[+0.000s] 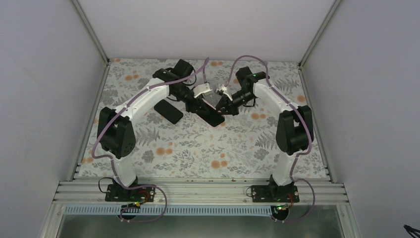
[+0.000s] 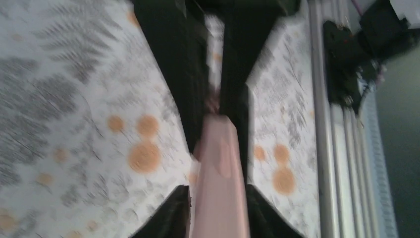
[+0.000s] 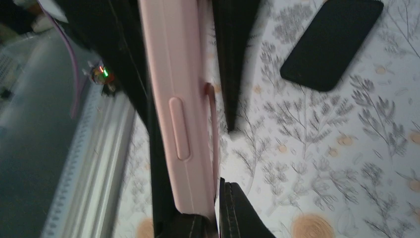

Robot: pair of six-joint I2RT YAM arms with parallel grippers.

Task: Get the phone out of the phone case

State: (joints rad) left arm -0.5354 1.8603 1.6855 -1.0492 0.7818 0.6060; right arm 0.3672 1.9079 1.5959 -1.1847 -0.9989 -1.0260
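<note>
A pink phone case [image 3: 173, 74] is held on edge above the floral table, its side button facing the right wrist camera. My right gripper [image 3: 190, 198] is shut on one end of it. My left gripper [image 2: 217, 187] is opening around the case [image 2: 220, 163] from the other side. In the top view both grippers meet mid-table, left [image 1: 208, 101] and right [image 1: 224, 105], with a dark end of the held thing [image 1: 214, 119] below them. I cannot tell whether the phone sits in the case. A black phone-shaped slab [image 1: 168, 112] lies flat on the table left of the grippers [image 3: 332, 42].
Floral cloth [image 1: 208, 148] covers the table. An aluminium rail [image 1: 198, 191] runs along the near edge with both arm bases on it. White walls with metal posts [image 1: 91, 32] close in the left, right and back.
</note>
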